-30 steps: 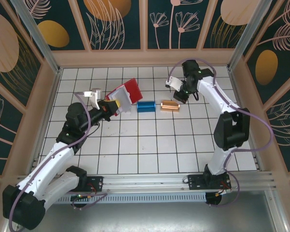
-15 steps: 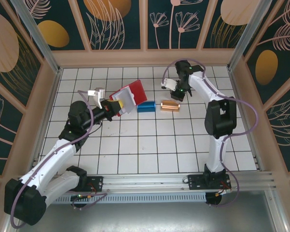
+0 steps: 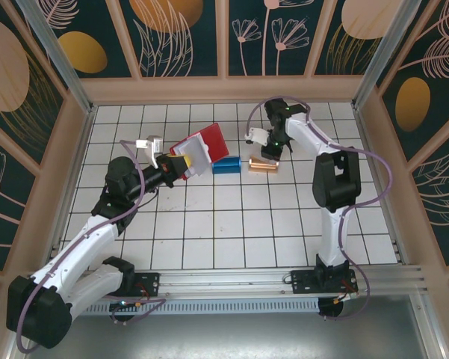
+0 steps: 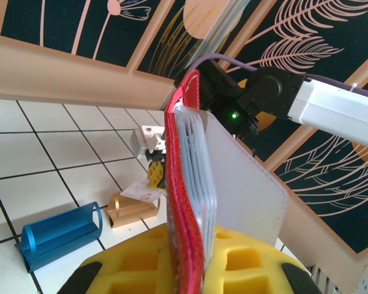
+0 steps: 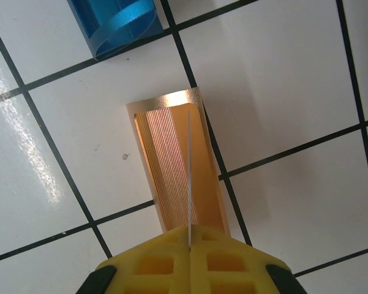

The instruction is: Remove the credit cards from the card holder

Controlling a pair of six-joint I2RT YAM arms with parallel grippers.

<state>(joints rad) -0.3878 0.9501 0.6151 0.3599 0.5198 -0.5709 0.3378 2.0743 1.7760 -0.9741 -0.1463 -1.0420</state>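
Observation:
My left gripper is shut on the red card holder and holds it up off the floor. In the left wrist view its red edge, greyish pockets and white flap stand upright between the yellow fingers. My right gripper points down over the copper block, shut on a pale credit card. The card is a thin white line, edge-on, above the copper block. From the left wrist, the same card hangs just over that block.
A blue metallic block lies just left of the copper one, close under the raised card holder; it also shows in the wrist views. Wooden walls ring the white tiled floor.
The right gripper has moved left and down with the card, from behind the copper block to right over it. The left arm shifted slightly with the card holder, then held still.

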